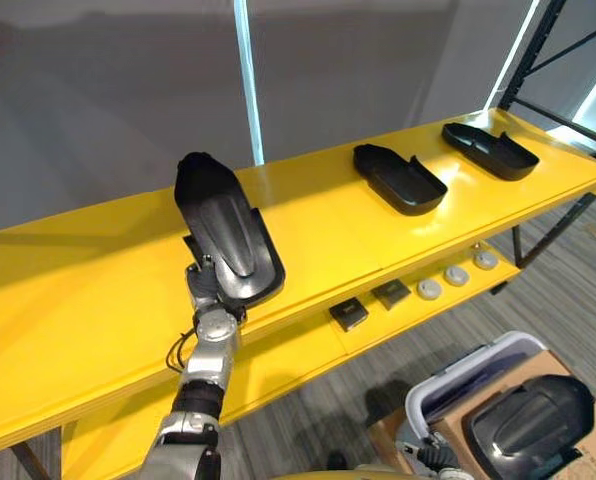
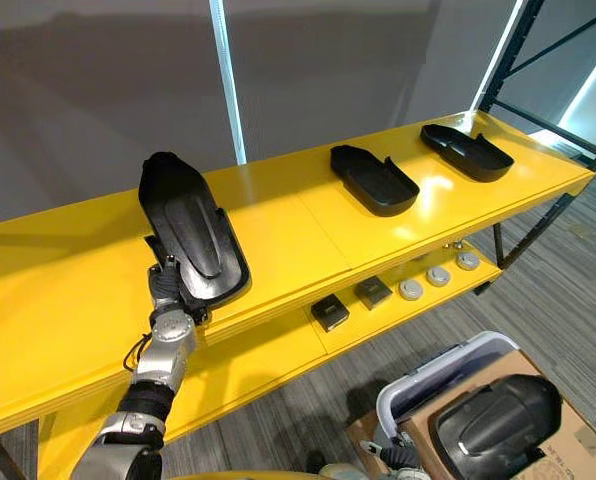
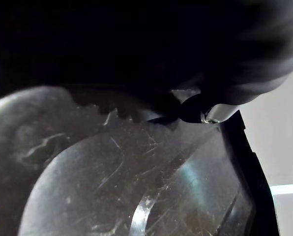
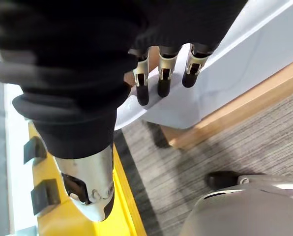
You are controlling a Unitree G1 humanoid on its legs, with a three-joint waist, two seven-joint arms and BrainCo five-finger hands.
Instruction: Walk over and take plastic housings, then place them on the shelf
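Observation:
A black plastic housing point(image 1: 223, 225) is held tilted just above the yellow upper shelf point(image 1: 78, 300), its near end over the front edge. My left hand point(image 1: 210, 288) is shut on that near end from below; in the left wrist view a fingertip point(image 3: 213, 115) curls over the scratched housing point(image 3: 136, 187). Two more black housings point(image 1: 398, 178) point(image 1: 488, 150) lie further right on the shelf. Another housing point(image 1: 528, 415) rests on a cardboard box point(image 1: 593, 450) at lower right. My right hand point(image 4: 161, 73) hangs low beside a white bin point(image 4: 225, 73), fingers straight and holding nothing.
A lower yellow shelf point(image 1: 278, 365) carries two small black blocks point(image 1: 348, 314) and three round grey discs point(image 1: 457, 276). The white bin point(image 1: 468, 375) stands on a brown base next to the box. A dark rack upright point(image 1: 538, 50) rises at the right.

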